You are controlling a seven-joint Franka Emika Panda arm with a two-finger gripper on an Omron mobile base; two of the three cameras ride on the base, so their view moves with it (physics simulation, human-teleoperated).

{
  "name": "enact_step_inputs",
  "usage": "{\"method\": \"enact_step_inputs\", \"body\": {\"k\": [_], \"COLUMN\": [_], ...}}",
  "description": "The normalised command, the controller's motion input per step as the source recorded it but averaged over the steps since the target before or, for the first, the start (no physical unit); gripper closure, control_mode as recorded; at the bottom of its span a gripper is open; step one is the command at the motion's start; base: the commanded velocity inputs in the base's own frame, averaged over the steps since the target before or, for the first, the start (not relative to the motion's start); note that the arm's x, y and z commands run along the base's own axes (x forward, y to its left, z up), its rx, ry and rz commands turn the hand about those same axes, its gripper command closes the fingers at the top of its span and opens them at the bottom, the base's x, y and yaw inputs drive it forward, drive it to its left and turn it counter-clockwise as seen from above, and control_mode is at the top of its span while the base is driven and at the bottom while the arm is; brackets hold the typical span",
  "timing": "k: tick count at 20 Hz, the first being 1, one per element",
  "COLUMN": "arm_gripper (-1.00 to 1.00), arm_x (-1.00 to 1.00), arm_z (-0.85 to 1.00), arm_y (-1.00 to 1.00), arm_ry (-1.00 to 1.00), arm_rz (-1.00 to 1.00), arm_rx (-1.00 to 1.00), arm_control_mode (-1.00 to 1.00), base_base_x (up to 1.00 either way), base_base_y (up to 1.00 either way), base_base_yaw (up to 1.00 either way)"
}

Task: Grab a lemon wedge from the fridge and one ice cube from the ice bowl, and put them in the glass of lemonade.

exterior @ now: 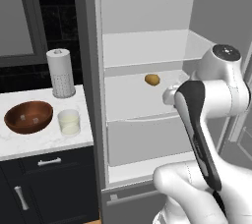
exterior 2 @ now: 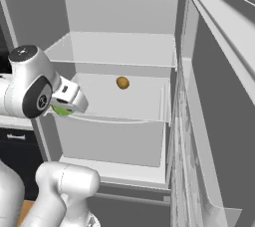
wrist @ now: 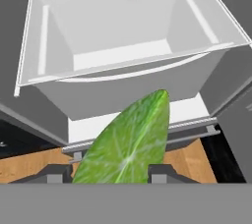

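Note:
In the hand view, the lemon wedge (wrist: 130, 142) is a green, pale-veined slice sitting between my gripper's (wrist: 118, 171) two dark fingertips, and the gripper is shut on it. In the right base view the wedge (exterior 2: 61, 110) peeks out green under the hand (exterior 2: 69, 99), held in front of the open fridge (exterior 2: 119, 47) at the level of its middle shelf. On the counter to the left stand the reddish-brown ice bowl (exterior: 28, 116) and, just right of it, the glass of lemonade (exterior: 69, 122).
A tan-orange oval item (exterior: 152, 79) lies on the fridge's middle shelf. The fridge door (exterior 2: 214, 101) hangs open on the right. A white paper-towel roll (exterior: 61, 73) stands behind the glass. Dark cabinet drawers (exterior: 47, 179) sit under the counter.

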Motion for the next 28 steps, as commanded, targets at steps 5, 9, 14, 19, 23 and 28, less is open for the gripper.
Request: {"method": "enact_step_inputs", "body": {"k": [5, 9, 14, 19, 23, 28], "arm_gripper": [1.0, 1.0, 1.0, 1.0, 1.0, 1.0], "arm_x": [-0.08, 0.0, 0.0, 0.0, 0.0, 0.0], "arm_z": [0.0, 0.0, 0.0, 0.0, 0.0, 0.0], "arm_y": [0.0, 0.0, 0.0, 0.0, 0.0, 0.0], "arm_ry": [0.0, 0.0, 0.0, 0.0, 0.0, 0.0], "arm_rz": [0.0, 0.0, 0.0, 0.0, 0.0, 0.0], "arm_rx": [0.0, 0.0, 0.0, 0.0, 0.0, 0.0], "arm_control_mode": [1.0, 1.0, 1.0, 1.0, 1.0, 1.0], "base_base_x": [-0.55, -0.34, 0.18, 0.5, 0.68, 0.84], "base_base_y": [0.53, 1.0, 1.0, 1.0, 0.94, 0.41], "base_base_yaw": [0.0, -0.01, -0.21, -0.19, -0.13, -0.02]}}
